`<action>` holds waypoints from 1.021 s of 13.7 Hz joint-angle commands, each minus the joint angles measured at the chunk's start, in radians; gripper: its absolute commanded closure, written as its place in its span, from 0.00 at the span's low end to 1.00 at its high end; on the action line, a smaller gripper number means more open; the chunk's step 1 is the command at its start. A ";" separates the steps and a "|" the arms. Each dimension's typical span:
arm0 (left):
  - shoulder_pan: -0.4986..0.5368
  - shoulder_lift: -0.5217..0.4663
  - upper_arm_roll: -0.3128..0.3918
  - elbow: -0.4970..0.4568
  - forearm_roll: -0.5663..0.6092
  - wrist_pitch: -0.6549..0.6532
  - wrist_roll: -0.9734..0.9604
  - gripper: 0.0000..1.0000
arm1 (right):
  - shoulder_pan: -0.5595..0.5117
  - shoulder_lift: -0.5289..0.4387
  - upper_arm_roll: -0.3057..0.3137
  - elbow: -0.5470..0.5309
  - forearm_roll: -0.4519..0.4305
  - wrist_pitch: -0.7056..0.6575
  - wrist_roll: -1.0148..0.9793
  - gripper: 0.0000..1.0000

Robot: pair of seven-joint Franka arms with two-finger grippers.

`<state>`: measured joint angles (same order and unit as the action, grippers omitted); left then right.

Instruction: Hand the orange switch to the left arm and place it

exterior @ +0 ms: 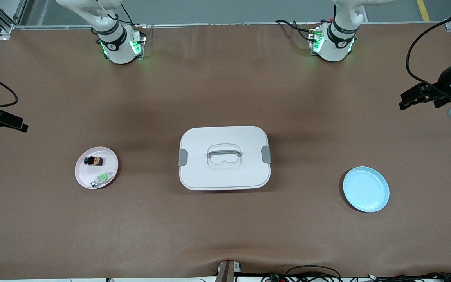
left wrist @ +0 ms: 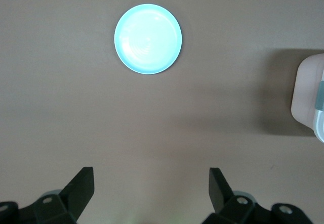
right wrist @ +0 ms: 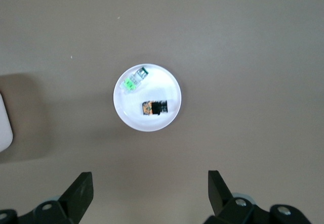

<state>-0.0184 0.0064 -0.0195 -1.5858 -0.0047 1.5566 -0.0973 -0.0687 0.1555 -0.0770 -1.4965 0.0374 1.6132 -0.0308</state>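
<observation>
The orange switch (exterior: 93, 160), a tiny black cylinder with an orange-brown end, lies on a round pink plate (exterior: 80, 176) toward the right arm's end of the table. In the right wrist view the switch (right wrist: 154, 107) lies well below my right gripper (right wrist: 150, 174), which hangs high over the table, open and holding nothing. The white lidded box (exterior: 202, 172) with grey latches stands mid-table. My left gripper (left wrist: 152, 172) hangs high over the left arm's end of the table, also open and holding nothing, with the box's corner (left wrist: 308, 95) showing to one side.
A green and clear small part (exterior: 102, 178) shares the pink plate, nearer the front camera than the switch. A round blue plate (exterior: 365, 189) with nothing on it lies toward the left arm's end. Brown table surface surrounds the box.
</observation>
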 commanded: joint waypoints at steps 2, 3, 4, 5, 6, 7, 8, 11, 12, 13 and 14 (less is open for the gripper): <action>0.006 0.009 0.000 0.024 -0.006 -0.020 0.024 0.00 | -0.014 0.076 0.009 0.010 0.006 0.022 -0.009 0.00; 0.006 0.009 0.000 0.024 -0.006 -0.020 0.024 0.00 | -0.014 0.094 0.010 0.009 0.013 0.030 -0.009 0.00; 0.006 0.009 0.000 0.023 -0.006 -0.020 0.024 0.00 | -0.014 0.102 0.011 0.007 0.015 0.040 -0.009 0.00; 0.008 0.009 0.000 0.023 -0.008 -0.020 0.024 0.00 | -0.014 0.107 0.011 -0.001 0.015 0.062 -0.009 0.00; 0.008 0.009 0.000 0.024 -0.006 -0.020 0.024 0.00 | -0.011 0.111 0.011 -0.005 0.015 0.073 -0.011 0.00; 0.006 0.009 0.000 0.023 -0.006 -0.020 0.024 0.00 | -0.008 0.120 0.011 -0.010 0.015 0.079 -0.009 0.00; 0.008 0.009 0.000 0.023 -0.006 -0.020 0.024 0.00 | -0.008 0.130 0.011 -0.011 0.015 0.080 -0.009 0.00; 0.008 0.011 0.001 0.023 -0.006 -0.020 0.024 0.00 | -0.014 0.221 0.011 -0.011 0.007 0.115 -0.011 0.00; 0.008 0.011 0.001 0.023 -0.006 -0.020 0.024 0.00 | -0.014 0.246 0.011 -0.011 0.007 0.123 -0.011 0.00; 0.008 0.011 0.001 0.023 -0.006 -0.020 0.024 0.00 | -0.014 0.266 0.011 -0.011 0.007 0.125 -0.011 0.00; 0.008 0.011 0.001 0.023 -0.006 -0.020 0.024 0.00 | -0.013 0.283 0.011 -0.011 0.007 0.134 -0.009 0.00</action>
<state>-0.0164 0.0080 -0.0190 -1.5846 -0.0047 1.5565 -0.0973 -0.0742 0.4025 -0.0714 -1.5189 0.0393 1.7366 -0.0313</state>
